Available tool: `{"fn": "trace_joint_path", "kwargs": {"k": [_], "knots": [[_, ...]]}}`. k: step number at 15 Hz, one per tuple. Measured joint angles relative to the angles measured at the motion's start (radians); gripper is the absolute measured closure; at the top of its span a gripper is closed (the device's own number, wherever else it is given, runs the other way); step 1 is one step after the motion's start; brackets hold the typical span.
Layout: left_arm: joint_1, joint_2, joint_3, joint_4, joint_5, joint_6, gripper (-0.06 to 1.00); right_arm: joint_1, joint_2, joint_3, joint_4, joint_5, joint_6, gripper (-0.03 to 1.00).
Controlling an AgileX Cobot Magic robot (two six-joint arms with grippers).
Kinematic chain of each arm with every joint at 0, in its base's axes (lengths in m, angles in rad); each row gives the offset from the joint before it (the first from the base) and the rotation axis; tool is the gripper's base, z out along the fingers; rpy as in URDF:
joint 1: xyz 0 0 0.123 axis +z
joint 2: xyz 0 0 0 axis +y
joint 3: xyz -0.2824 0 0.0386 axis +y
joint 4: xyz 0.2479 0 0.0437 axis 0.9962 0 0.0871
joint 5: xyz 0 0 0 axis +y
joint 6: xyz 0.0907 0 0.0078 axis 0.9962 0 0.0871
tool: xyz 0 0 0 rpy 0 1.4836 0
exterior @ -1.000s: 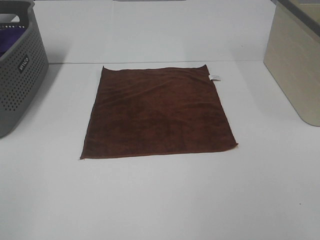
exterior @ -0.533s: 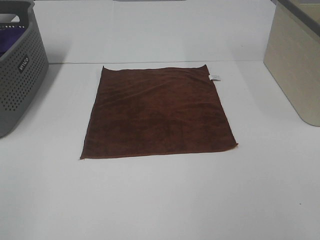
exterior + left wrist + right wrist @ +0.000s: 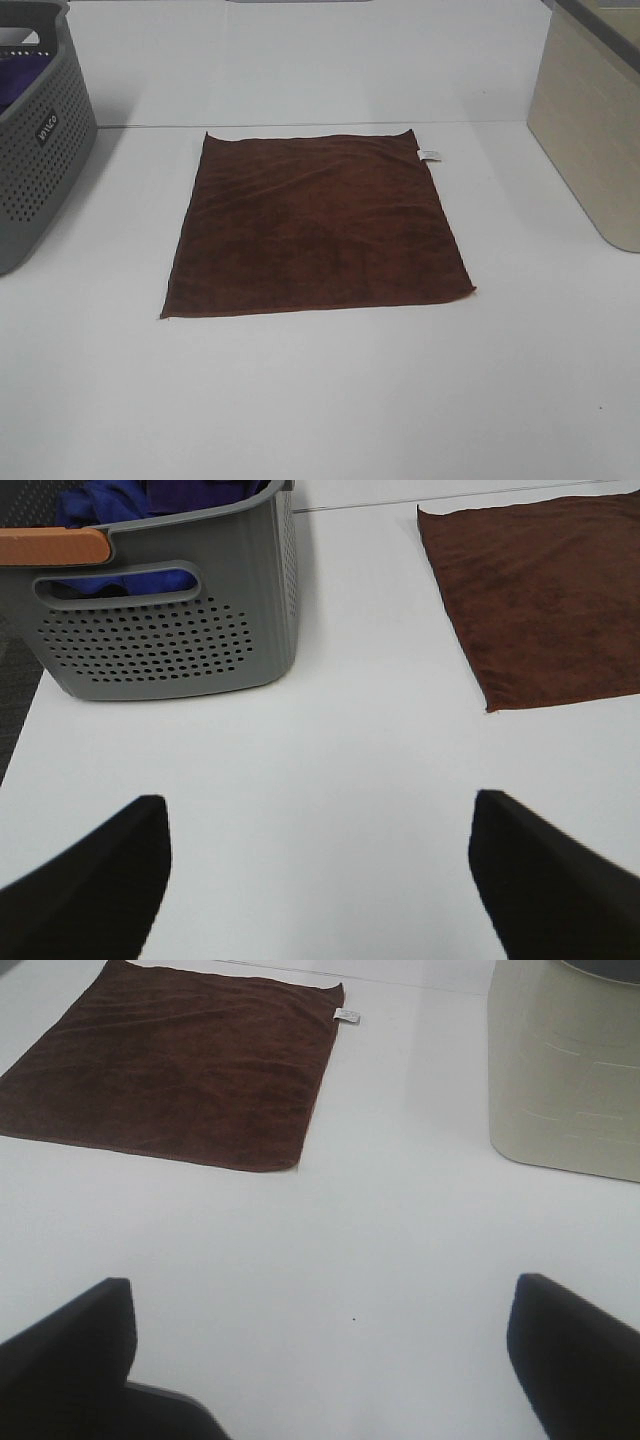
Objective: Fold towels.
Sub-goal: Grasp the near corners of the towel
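The white table (image 3: 320, 400) fills the high view, and most of its near half is bare. The towel (image 3: 315, 225), a dark reddish-brown plush square, lies spread flat and unfolded in the middle of the table, closer to the far edge than to the near one. Its sides run roughly parallel to the table's edges, and faint creases cross its pile. Nothing touches it.

A grey perforated basket (image 3: 40, 150) stands at the left edge towards the far left corner, well apart from the towel's left side. Blue and purple cloth (image 3: 150, 500) is heaped inside it, and an orange strip (image 3: 50, 546) sits on its rim above a handle slot. A beige bin (image 3: 590, 130) with rounded corners stands at the right edge towards the far right corner, also clear of the towel.

The left gripper (image 3: 315, 805) hangs over bare table between the basket and the towel's near left corner, its two dark fingers spread wide with nothing between them. The right gripper (image 3: 322, 1285) hangs over bare table off the towel's near right corner, its fingers even wider apart and empty.

A small white tag (image 3: 428, 154) sticks out from the towel's far right corner, lying flat on the table
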Motion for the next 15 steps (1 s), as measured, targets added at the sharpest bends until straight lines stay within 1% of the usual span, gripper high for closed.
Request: {"fn": "trace_joint_path", "kwargs": {"k": [15], "knots": [[0.000,0.000,0.000,0.000,0.000,0.000,0.18,0.000,0.000,0.000,0.000,0.000,0.000,0.00]]}}
